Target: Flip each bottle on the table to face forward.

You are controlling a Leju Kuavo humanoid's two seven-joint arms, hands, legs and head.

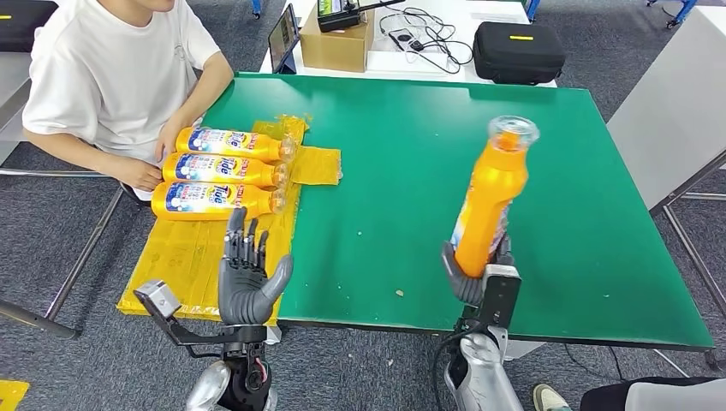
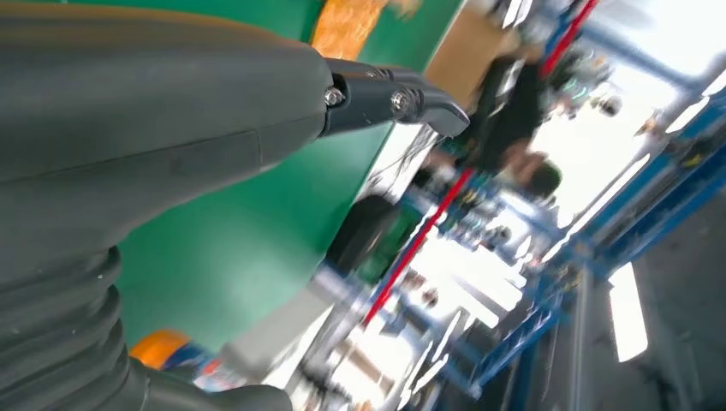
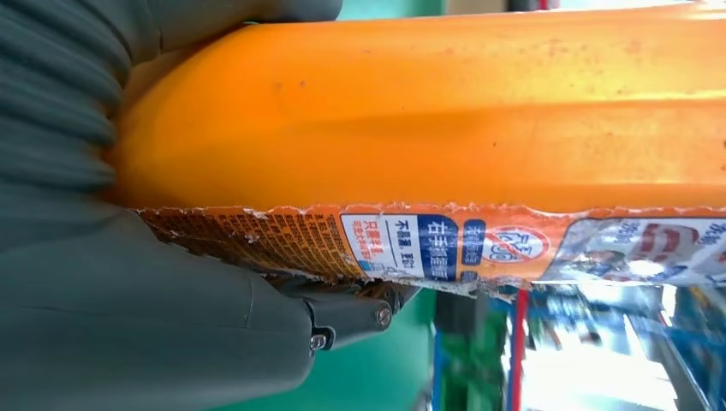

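Item: orange bottle (image 1: pixel 490 201) | my right hand (image 1: pixel 476 272) clenches its base, cap up, above the green counter (image 1: pixel 385 171), apparently mid-flip; my left hand (image 1: pixel 247 278) released, fingers spread; three bottles (image 1: pixel 221 169) lie labels-up on yellow sheet (image 1: pixel 197 257).

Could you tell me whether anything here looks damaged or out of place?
Yes: the label on the orange bottle held by the right hand has a ragged, torn edge. The yellow sheet under the three lying bottles is crumpled.
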